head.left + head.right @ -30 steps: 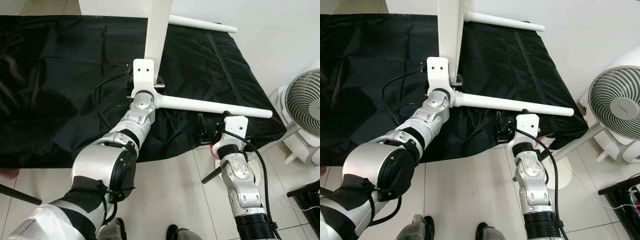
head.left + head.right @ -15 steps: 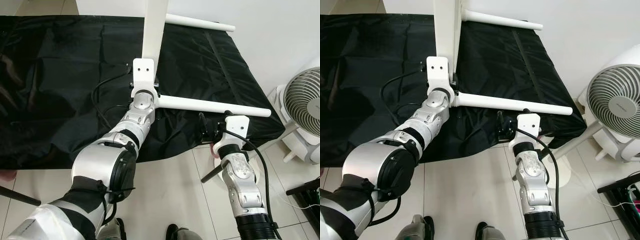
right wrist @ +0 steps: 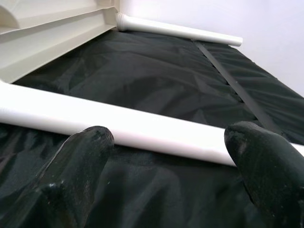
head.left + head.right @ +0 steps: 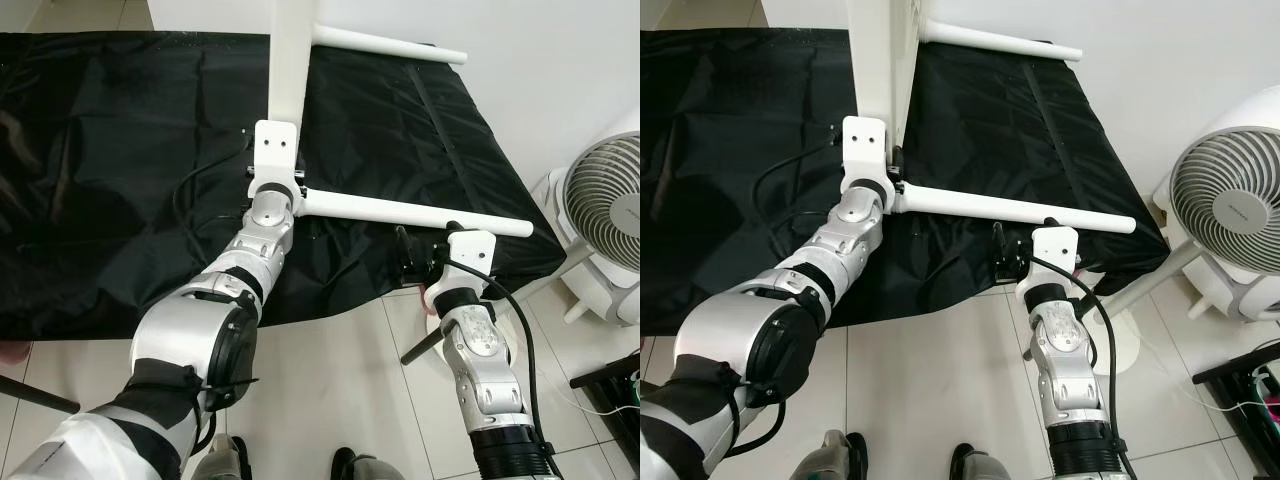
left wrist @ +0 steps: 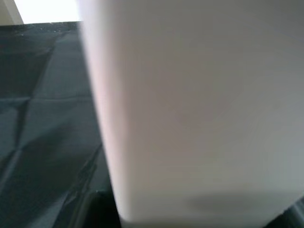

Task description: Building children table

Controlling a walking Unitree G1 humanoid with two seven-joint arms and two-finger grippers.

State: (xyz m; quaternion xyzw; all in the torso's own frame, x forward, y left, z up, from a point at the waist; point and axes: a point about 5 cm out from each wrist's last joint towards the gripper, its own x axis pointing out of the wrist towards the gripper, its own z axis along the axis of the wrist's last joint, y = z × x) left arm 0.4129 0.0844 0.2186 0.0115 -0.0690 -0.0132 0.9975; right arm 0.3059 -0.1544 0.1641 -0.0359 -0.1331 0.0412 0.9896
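- Spread wide, the right gripper (image 3: 166, 156) hovers just near of the lower table leg (image 4: 415, 211), its fingertips (image 3: 88, 142) apart from it and holding nothing.
- Left gripper (image 4: 275, 180) presses at the tabletop panel (image 4: 290, 55), which stands on edge on the black cloth (image 4: 120, 150); I cannot tell how its fingers sit.
- To do this well, I judge the left arm should brace the panel while the right closes squarely round the leg.
- Left arm reaches far, elbow bent; right forearm points far at the cloth's near edge.
- Another leg (image 4: 390, 43) juts right at the far side.
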